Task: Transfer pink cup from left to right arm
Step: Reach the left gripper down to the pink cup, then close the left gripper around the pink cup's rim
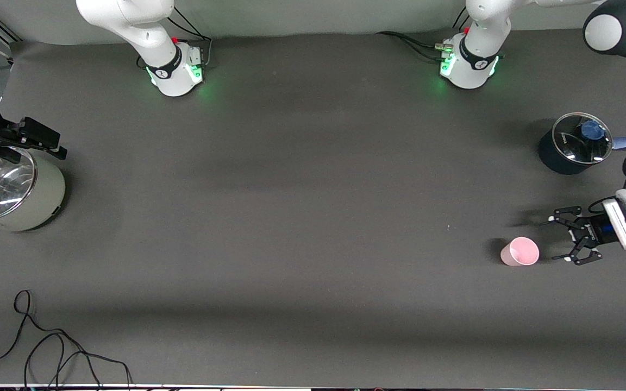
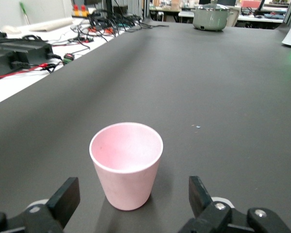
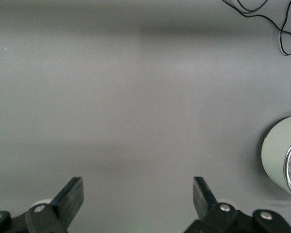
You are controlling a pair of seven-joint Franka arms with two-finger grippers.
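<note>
Right gripper (image 3: 136, 204) up over the pale green lidded pot (image 1: 14, 190) at the right arm's end of the grey table (image 1: 291, 217), mostly cut off by the edge, fingers spread wide, nothing between them. Small pale pink plastic cup (image 1: 520, 251) upright near the left arm's end. Left gripper (image 1: 562, 241) reaching in low and level just beside the cup, claw wide open, not touching.
</note>
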